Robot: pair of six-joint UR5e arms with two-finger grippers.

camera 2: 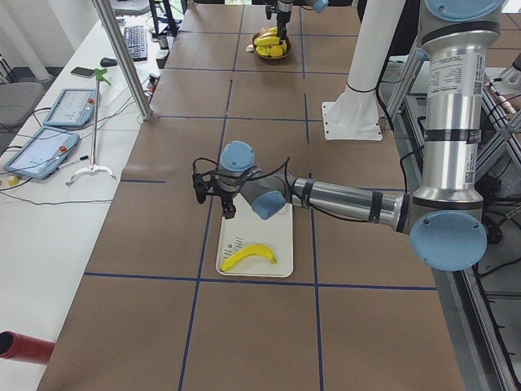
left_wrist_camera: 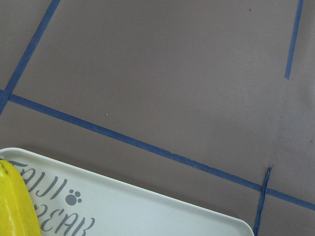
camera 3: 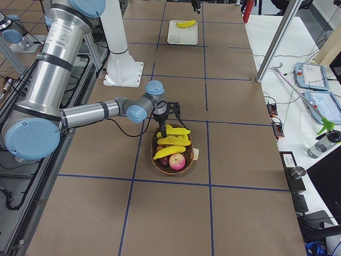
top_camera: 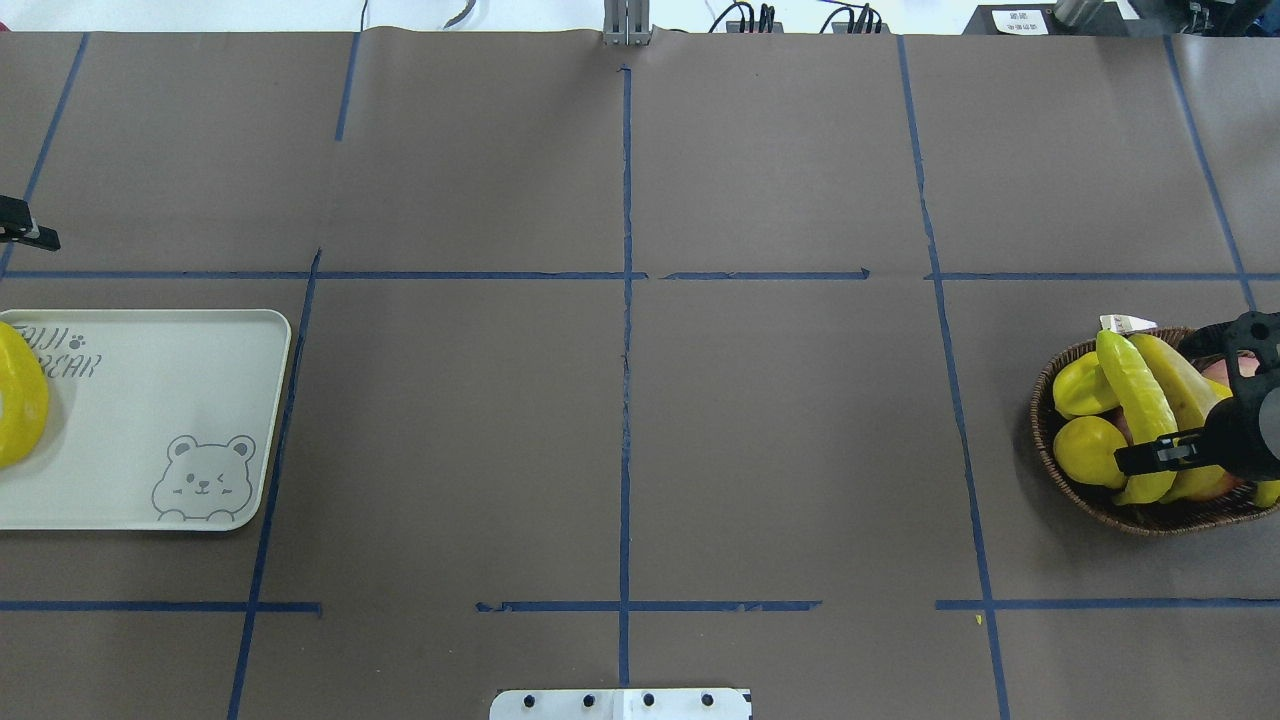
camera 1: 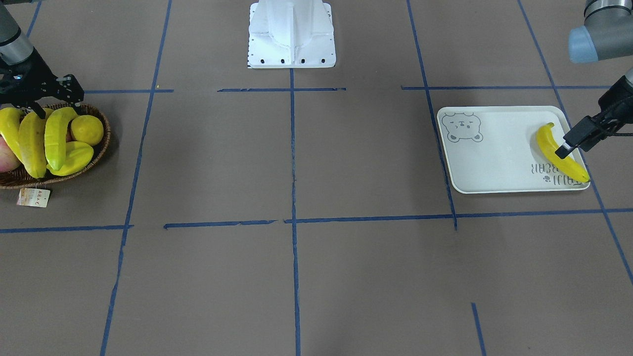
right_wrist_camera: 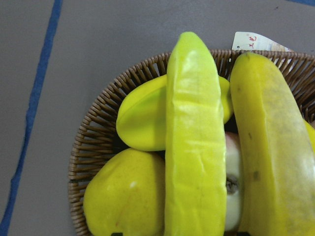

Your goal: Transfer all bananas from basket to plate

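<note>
Exterior front-facing view is showing the bench (camera 1: pixel 316 287) lying bare along the operators' edge, with only blue tape lines (camera 1: pixel 295 257) crossing it. The widest open room is running there and through the whole middle.

Farther in, one paper tag (camera 1: pixel 33 197) is lying just outside the one basket (camera 1: pixel 101 148) at the picture's left end. The one plate (camera 1: pixel 494 158) is sitting toward the right end, well apart from the basket.

Four bananas (top_camera: pixel 1140 410) are showing in all. One, the plate banana (camera 1: pixel 546 141), is lying along the plate's outer short edge, partly over the lettering. Its near tip is reaching the rim at the corner nearest the operators, and the rest of the plate is lying open.

Three are crowding the basket side by side: a greenish banana (camera 1: pixel 57 136), an ochre banana (camera 1: pixel 32 143) and a third banana (camera 1: pixel 10 126) at the picture's edge. One starfruit (camera 1: pixel 74 158), one round citrus (camera 1: pixel 87 129) and one reddish apple (camera 1: pixel 4 160) are sharing the basket, leaving little room between them.

Just beyond, the right gripper (camera 1: pixel 58 108) is hovering over the far ends of the basket bananas, fingers spread wide and holding nothing. The left gripper (camera 1: pixel 568 146) is hanging over the plate banana's middle. Only one of its fingers is showing clearly, so I cannot tell whether it is spread or closed.

Farthest off, the white robot base (camera 1: pixel 292 44) is standing at the robot's edge, mid-length.
</note>
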